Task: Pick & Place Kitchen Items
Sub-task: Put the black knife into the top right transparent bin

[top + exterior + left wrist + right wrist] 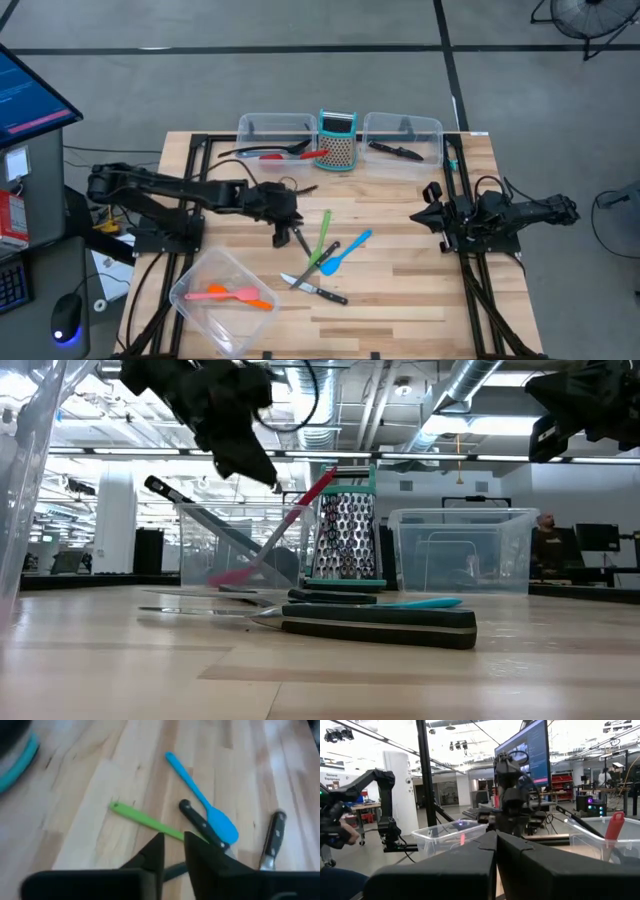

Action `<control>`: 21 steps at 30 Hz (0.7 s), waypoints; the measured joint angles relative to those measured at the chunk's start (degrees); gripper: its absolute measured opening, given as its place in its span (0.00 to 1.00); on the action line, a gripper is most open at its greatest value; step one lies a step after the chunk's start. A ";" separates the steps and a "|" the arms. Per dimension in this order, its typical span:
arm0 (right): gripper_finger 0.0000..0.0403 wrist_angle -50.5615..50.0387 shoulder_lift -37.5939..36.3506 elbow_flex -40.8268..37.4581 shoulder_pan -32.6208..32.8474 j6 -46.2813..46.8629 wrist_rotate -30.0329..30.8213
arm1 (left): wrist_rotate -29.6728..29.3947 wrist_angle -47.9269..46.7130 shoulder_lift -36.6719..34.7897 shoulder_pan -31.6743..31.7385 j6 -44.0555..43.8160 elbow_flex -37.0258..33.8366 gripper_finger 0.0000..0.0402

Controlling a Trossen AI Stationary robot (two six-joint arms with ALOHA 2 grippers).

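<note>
A green spatula (323, 236), a blue spatula (345, 252) and three black-handled knives (313, 288) lie loose near the middle of the table (400, 300). The left gripper (289, 236) hangs well above the green spatula's side, fingers a narrow gap apart, holding nothing. Orange and pink spatulas (238, 295) sit in the tub (190, 285) near the front left corner. The right gripper (428, 208) waits by the right edge, fingers together.

Wooden table (400, 300) with utensils (325, 262), tubs (222, 290), grater (338, 142).
</note>
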 joint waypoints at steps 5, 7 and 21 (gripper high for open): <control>0.00 0.14 0.02 0.02 0.00 0.00 0.00 | 5.18 0.02 -0.43 -1.17 15.45 0.00 0.32; 0.00 0.13 0.02 0.01 0.00 0.00 0.00 | 4.90 0.11 -0.35 -0.92 17.80 0.00 0.39; 0.00 0.13 0.02 0.02 0.00 0.00 0.00 | 8.34 -3.44 9.94 4.78 32.71 0.00 0.49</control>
